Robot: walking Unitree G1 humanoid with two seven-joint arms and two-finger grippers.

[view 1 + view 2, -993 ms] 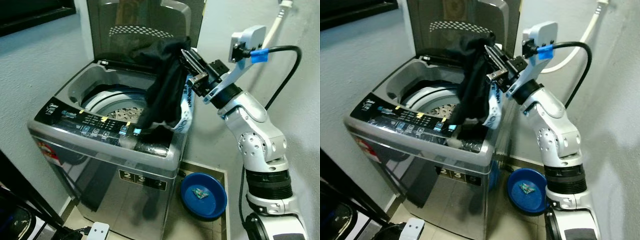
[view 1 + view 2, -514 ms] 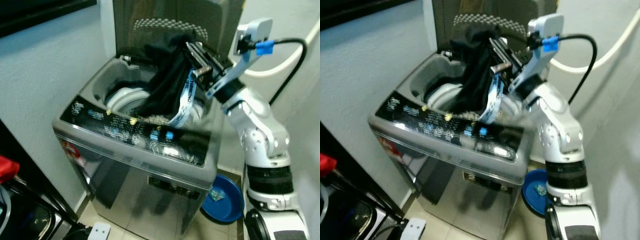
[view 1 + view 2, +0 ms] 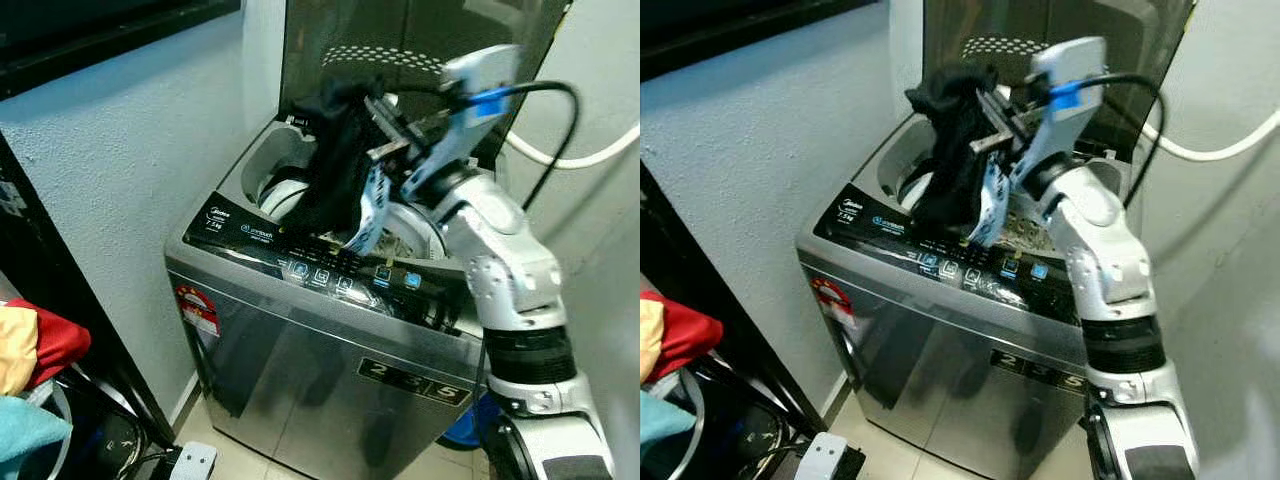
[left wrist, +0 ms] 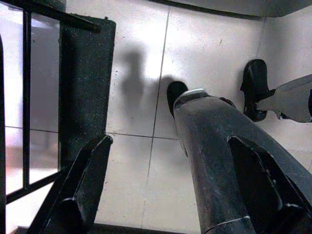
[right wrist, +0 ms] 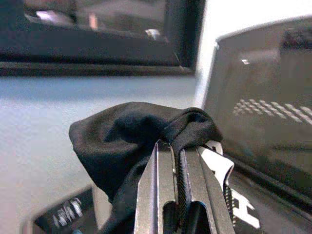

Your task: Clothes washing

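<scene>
A grey top-loading washing machine [image 3: 320,370] stands against the wall with its lid [image 3: 420,40] raised. My right gripper [image 3: 385,125] is shut on a black garment [image 3: 338,165] with a white-and-blue printed band [image 3: 371,207]. The garment hangs over the open drum [image 3: 285,195], its lower end near the control panel [image 3: 330,270]. In the right wrist view the silver fingers [image 5: 165,185] pinch a fold of the black garment [image 5: 122,141]. My left gripper [image 4: 170,195] hangs open over the tiled floor [image 4: 141,122] with nothing in it.
Red and teal clothes [image 3: 30,360] lie in a dark rack at the lower left. A white hose [image 3: 590,155] runs along the right wall. A blue basin [image 3: 465,430] peeks out behind the machine's right side. The white camera mount on my left wrist shows above the floor.
The camera has swung, shifting the whole scene. My right gripper has carried the black garment from the machine's right edge to above the drum opening.
</scene>
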